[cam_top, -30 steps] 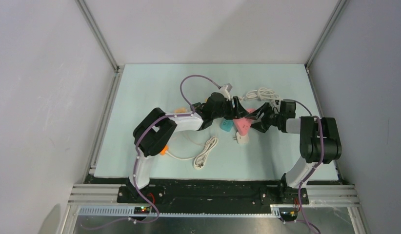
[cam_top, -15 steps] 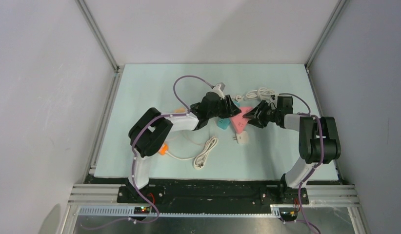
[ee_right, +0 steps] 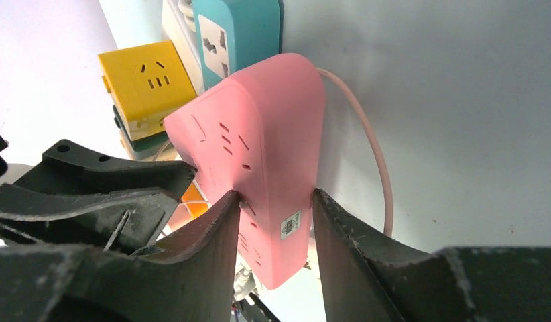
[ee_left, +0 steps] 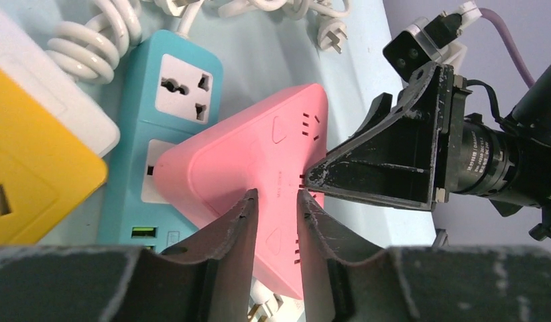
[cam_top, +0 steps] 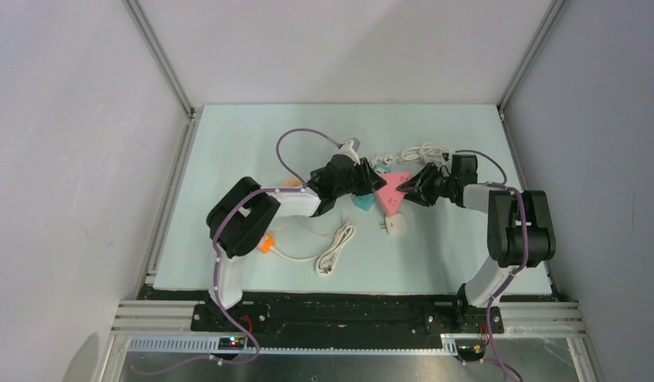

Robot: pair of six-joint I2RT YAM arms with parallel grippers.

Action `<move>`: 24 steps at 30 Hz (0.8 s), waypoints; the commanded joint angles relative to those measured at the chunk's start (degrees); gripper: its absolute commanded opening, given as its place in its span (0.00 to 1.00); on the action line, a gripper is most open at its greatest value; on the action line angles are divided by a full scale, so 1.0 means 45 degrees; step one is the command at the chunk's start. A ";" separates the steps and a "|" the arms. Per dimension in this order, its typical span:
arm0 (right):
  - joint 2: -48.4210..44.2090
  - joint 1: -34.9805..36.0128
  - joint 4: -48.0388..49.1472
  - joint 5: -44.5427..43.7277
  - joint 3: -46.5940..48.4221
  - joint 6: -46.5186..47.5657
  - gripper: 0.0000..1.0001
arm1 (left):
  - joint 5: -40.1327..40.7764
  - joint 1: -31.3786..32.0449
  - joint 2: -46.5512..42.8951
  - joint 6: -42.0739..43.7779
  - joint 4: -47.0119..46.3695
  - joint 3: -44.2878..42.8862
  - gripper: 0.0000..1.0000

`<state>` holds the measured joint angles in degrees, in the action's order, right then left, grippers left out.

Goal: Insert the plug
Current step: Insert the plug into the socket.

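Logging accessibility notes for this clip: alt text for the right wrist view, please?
A pink power strip sits between the two fingers of the right hand, which touch both its sides. Behind it are a yellow adapter cube and a teal power strip; the left hand shows at lower left.

ref pink power strip [cam_top: 391, 193] | left: blocked, teal strip [cam_top: 363, 202] touching, left gripper [cam_top: 370, 181] over it | right: right gripper [cam_top: 411, 189] straddles its edge | behind: white cable coil [cam_top: 426, 151] near | front: white plug [cam_top: 396, 225] just beside, open mat [cam_top: 244, 135] beyond
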<state>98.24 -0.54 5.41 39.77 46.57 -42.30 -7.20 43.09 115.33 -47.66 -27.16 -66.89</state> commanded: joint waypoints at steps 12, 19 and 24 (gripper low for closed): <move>-0.0519 0.0791 0.0795 -0.0556 0.0947 0.0002 0.46 | 0.2130 -0.0495 -0.0139 -0.0540 0.1521 0.1110 0.18; -0.0520 0.0831 0.0535 -0.0693 0.1151 0.0067 0.47 | 0.2765 -0.0475 -0.0415 0.0375 0.2396 0.0134 0.21; -0.0390 0.0851 0.0235 -0.0687 0.1397 0.0149 0.47 | 0.3522 -0.0250 -0.0205 0.1911 0.3882 -0.1221 0.10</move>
<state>98.13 2.20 3.97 36.34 49.23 -42.33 2.07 41.85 114.13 -47.72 -21.82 -67.99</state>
